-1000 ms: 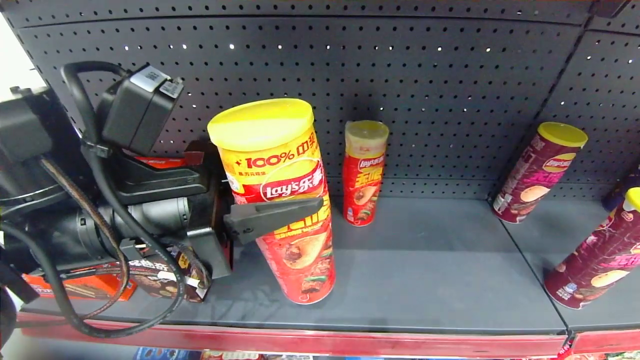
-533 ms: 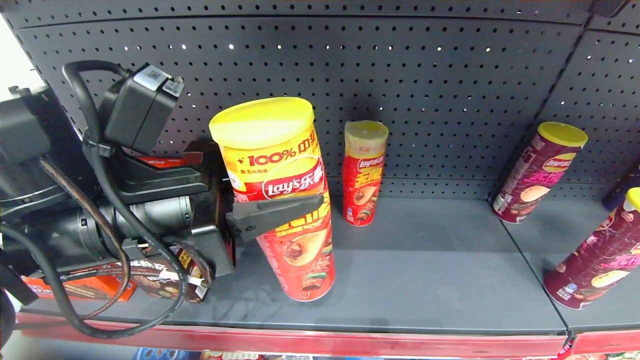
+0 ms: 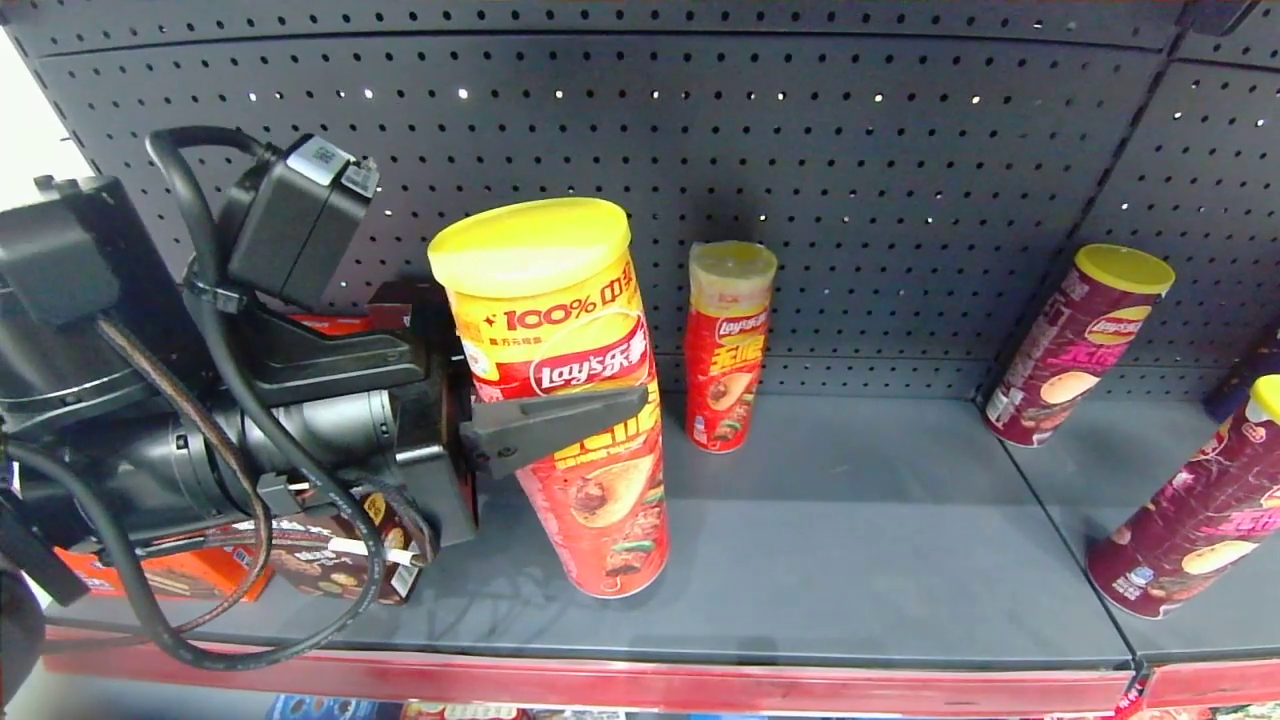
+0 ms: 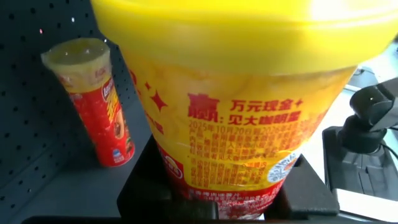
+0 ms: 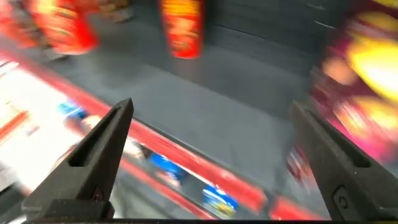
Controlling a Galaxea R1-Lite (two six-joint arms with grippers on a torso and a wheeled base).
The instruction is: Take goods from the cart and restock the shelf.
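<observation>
I am in the placing step. My left hand [image 3: 590, 410] is clamped around the middle of a tall red-and-yellow cardboard chip can with a yellow plastic lid [image 3: 570, 400]. The can sits left of centre in the head view, over the front part of the dark grey metal shelf [image 3: 850, 540]. It leans a little, lid toward the upper left. Its base is at the shelf board, but I cannot tell whether it rests there or hangs just above.

A matching red chip can [image 3: 728, 350] stands upright behind it, near the perforated back panel [image 3: 850, 200] and apart from mine. A purple chip can with a yellow lid [image 3: 1075, 345] stands well off to the right. An orange snack box [image 3: 190, 572] lies at the lower left, under my wrist.

My right hand [image 5: 214, 155] has its fingers spread wide and holds nothing. Its view is smeared, but it seems to hang by the shelf's red front edge.

Next, I judge, the can needs straightening and seating flat. Then I should loosen the grip and draw back toward the left without knocking the can over.
</observation>
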